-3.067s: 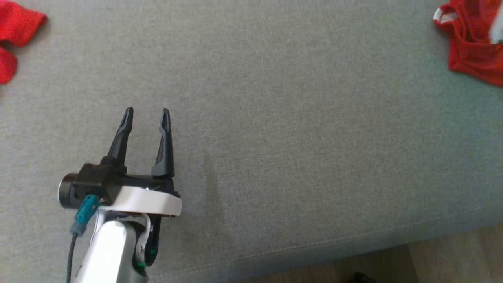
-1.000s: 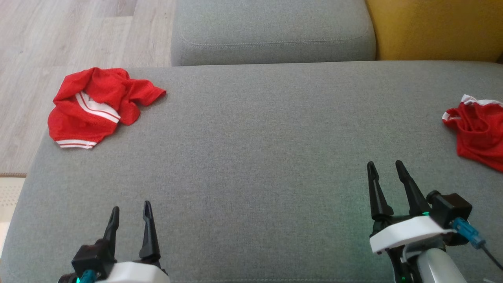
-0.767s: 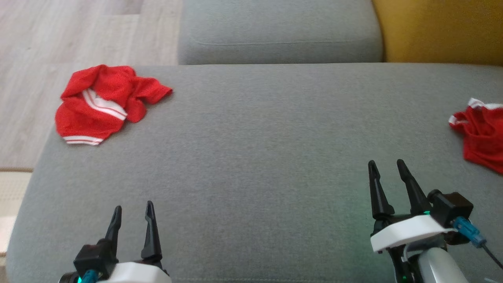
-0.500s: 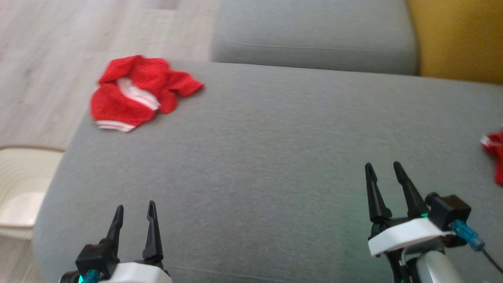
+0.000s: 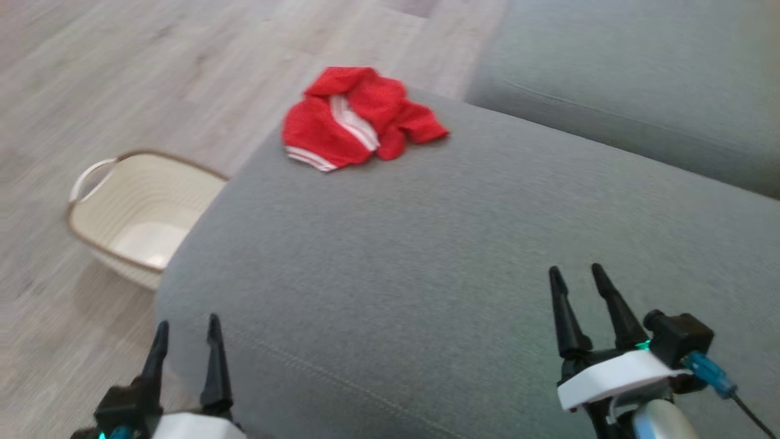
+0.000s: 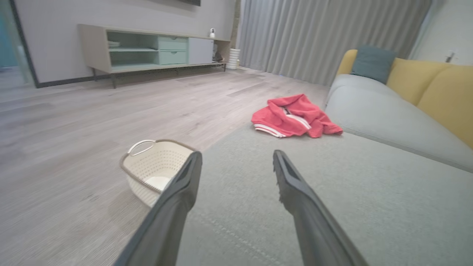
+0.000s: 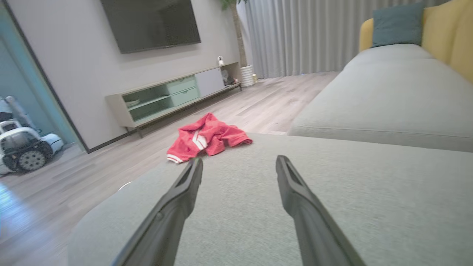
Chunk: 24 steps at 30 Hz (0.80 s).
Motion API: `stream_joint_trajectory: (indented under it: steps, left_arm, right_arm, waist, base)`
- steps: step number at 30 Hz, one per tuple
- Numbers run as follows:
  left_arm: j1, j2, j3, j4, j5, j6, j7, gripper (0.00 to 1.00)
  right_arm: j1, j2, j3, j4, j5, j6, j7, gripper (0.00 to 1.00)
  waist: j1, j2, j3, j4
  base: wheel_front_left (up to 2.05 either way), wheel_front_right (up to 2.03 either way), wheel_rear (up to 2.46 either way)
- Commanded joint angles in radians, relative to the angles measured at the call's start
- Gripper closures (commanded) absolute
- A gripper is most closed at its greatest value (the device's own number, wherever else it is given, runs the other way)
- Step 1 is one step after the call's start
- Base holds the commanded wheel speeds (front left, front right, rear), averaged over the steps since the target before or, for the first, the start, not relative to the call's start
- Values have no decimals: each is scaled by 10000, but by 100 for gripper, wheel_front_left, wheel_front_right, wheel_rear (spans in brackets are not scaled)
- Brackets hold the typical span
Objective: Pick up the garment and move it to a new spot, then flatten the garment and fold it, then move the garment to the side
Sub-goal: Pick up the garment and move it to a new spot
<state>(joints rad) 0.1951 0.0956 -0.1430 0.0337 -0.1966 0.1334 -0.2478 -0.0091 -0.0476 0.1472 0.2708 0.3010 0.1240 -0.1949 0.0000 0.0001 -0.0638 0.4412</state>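
**Item 1. Garment** [image 5: 359, 119]: red fabric with white stripes, crumpled in a loose heap. It lies at the far left corner of the grey seat cushion [image 5: 426, 244], reaching that corner's rim, with one flap pointing toward the cushion's middle. It also shows from the left wrist [image 6: 295, 116] and the right wrist [image 7: 207, 136]. It is well apart from both grippers.

**Item 2. Left gripper** [image 5: 187, 323]: at the near left corner of the cushion. Its two dark fingers are parted and released, gripping no cloth. In its own wrist view [image 6: 237, 155], bare cushion [image 6: 369, 192] shows between them.

**Item 3. Right gripper** [image 5: 576, 270]: over the cushion, in from the near edge, toward the right. Its fingers are likewise parted and released. In its wrist view [image 7: 239, 160], grey fabric [image 7: 351, 192] shows in the gap. A green light glows at the mount.

**Item 4. Basket** [image 5: 140, 195]: cream with a brown rim and a loop handle. It stands on the wooden floor [image 5: 122, 79], just beside the cushion's left edge. Its perforated walls are clear in the left wrist view [image 6: 155, 162].

**Item 5. Second grey cushion** [image 5: 640, 79]: beyond the far edge, at the right. A yellow backrest [image 6: 436, 85] and a teal pillow [image 6: 373, 62] stand behind it.

**Item 6. Room fittings:**
- A low console [image 7: 173, 96] with pale green drawers stands against the wall.
- A television [image 7: 151, 22] hangs above it.
- A grey curtain [image 7: 295, 33] hangs to its right.
- A white wheeled machine [image 7: 26, 147] shows at the right wrist view's left edge.
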Motion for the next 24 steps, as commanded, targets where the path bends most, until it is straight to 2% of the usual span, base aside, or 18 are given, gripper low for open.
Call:
stream_joint_trajectory:
  steps: [1, 9, 15, 19, 24]
  left_arm:
    - [-193, 64, 428, -417, -55, 88, -47, 0]
    - [36, 0, 678, -780, -188, 334, -102, 0]
    - [-7, 53, 818, -910, -248, 361, -119, 0]
    - [-636, 542, 978, -1010, -99, 244, -17, 0]
    - [-2525, 1492, 1087, -794, 86, -254, 542, 0]
  right_arm:
    - [-296, -26, 323, -298, 62, 67, -106, 0]
    - [-643, -26, 655, -252, -41, 67, 45, 0]
    - [-759, -26, 573, -296, -132, 67, 79, 0]
    - [-786, -26, 238, -482, -335, 67, 138, 0]
    - [-885, -26, -297, -1032, -855, 67, 427, 0]
  waist:
    - [0, -1, 36, 479]
    - [0, -1, 258, 640]
    - [0, -1, 475, 668]
    - [0, -1, 812, 669]
    - [0, -1, 1584, 458]
  base:
    - [0, 0, 0]
    - [0, 0, 0]
    - [0, 0, 0]
    - [0, 0, 0]
    - [0, 0, 0]
